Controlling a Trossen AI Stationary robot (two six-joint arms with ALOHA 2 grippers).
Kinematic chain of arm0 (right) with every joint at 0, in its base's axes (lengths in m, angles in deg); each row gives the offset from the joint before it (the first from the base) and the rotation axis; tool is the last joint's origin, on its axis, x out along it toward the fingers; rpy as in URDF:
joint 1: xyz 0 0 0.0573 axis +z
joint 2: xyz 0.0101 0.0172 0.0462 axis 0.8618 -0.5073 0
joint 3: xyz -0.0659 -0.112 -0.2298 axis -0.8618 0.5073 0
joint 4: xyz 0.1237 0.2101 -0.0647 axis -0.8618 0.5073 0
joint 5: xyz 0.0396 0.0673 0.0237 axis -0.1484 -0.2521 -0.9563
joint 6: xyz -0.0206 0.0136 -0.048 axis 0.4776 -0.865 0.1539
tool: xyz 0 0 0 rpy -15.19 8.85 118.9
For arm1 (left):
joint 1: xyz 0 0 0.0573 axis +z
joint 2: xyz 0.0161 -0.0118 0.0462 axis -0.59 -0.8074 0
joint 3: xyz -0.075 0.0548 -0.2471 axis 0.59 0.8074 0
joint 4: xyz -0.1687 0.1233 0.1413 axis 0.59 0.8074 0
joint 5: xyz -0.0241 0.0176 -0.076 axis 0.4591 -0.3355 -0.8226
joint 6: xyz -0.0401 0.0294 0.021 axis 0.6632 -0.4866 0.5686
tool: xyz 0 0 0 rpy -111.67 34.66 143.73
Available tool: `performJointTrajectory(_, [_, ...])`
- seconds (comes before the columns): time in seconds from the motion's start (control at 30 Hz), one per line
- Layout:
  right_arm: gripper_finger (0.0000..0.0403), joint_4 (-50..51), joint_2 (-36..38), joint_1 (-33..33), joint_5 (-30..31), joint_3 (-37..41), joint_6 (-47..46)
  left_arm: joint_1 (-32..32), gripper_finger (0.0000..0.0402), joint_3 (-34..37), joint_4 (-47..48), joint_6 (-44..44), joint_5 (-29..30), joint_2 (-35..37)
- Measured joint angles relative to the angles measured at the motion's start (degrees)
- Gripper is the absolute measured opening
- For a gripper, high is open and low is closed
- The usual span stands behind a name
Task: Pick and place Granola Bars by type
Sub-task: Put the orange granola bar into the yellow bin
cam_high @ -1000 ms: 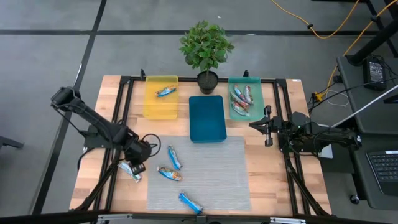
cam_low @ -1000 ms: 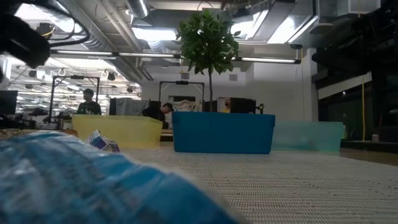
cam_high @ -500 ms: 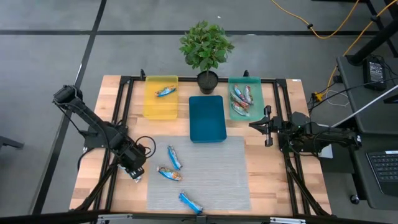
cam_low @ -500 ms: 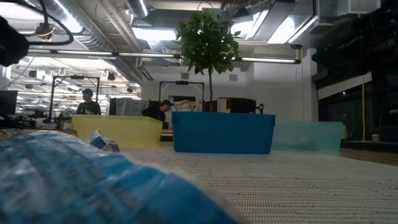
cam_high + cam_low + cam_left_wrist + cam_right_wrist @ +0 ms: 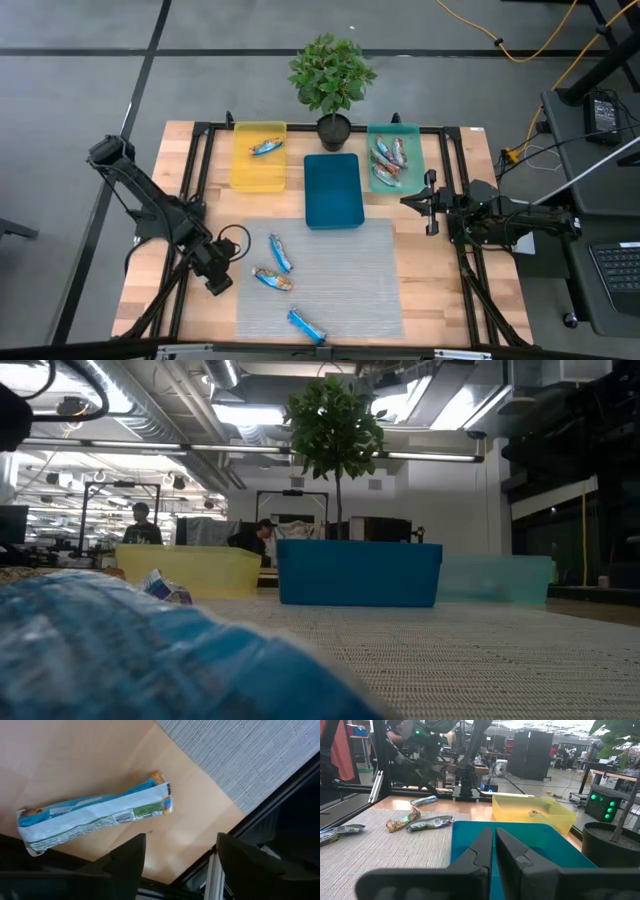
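A: From above, where did everything sit relative to the dark blue tray (image 5: pixel 332 189)?

B: The grey mat (image 5: pixel 320 279) lay just in front of it. Three granola bars rested on that mat: a blue one (image 5: pixel 279 252), a red-orange one (image 5: pixel 272 279) and another blue one (image 5: pixel 307 323) near the mat's front edge. The yellow tray (image 5: pixel 259 156) stood to the blue tray's left with one bar (image 5: pixel 266 147) inside. The teal tray (image 5: pixel 394 158) stood to its right, holding several red-orange bars (image 5: pixel 387 159). A potted plant (image 5: pixel 331 82) stood behind the blue tray.

A: And the arms?

B: The left gripper (image 5: pixel 217 281) hung over bare wood, left of the mat, well apart from the blue tray. The right gripper (image 5: pixel 417 202) waited just right of that tray.

A: The level view?

B: A blurred blue wrapper (image 5: pixel 150 655) filled the foreground. The blue tray (image 5: pixel 358 572) stood centre, with the yellow tray (image 5: pixel 188 569) and teal tray (image 5: pixel 495 578) flanking it.

A: The left wrist?

B: A silvery-white and blue bar (image 5: pixel 95 817) lay on the wood beside the mat's corner. The left claw's fingers (image 5: pixel 127 862) stood wide apart, with nothing between them.

A: The right wrist?

B: The right claw's fingers (image 5: pixel 480 848) were pressed together and empty, to the right of the blue tray (image 5: pixel 520 845). Beyond lay the yellow tray (image 5: pixel 532 811) and bars (image 5: pixel 428 823) on the mat.
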Motion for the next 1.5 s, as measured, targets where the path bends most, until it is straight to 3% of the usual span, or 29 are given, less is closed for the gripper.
performJointTrajectory(0.27, [0.0024,0.0,0.0,0.0,0.0,0.0,0.0,-2.0,0.0239,0.0,0.5,-7.6,-1.5,-7.0])
performJointTrajectory(0.53, [0.0024,0.0,0.0,0.0,0.0,0.0,0.0,-2.4,0.0239,0.0,2.9,-17.0,-8.0,-13.8])
performJointTrajectory(1.07, [0.0024,0.0,0.0,0.0,0.0,0.0,0.0,-2.4,0.0239,-1.9,16.3,-22.9,-6.3,-14.1])
performJointTrajectory(1.3, [0.0024,0.0,0.0,0.0,0.0,0.0,0.0,-2.4,0.0239,-1.3,17.5,-25.7,-6.8,-14.1])
performJointTrajectory(1.5, [0.0024,0.0,0.0,0.0,0.0,0.0,0.0,-2.4,0.0241,-1.3,16.9,-29.6,-2.6,-14.1])
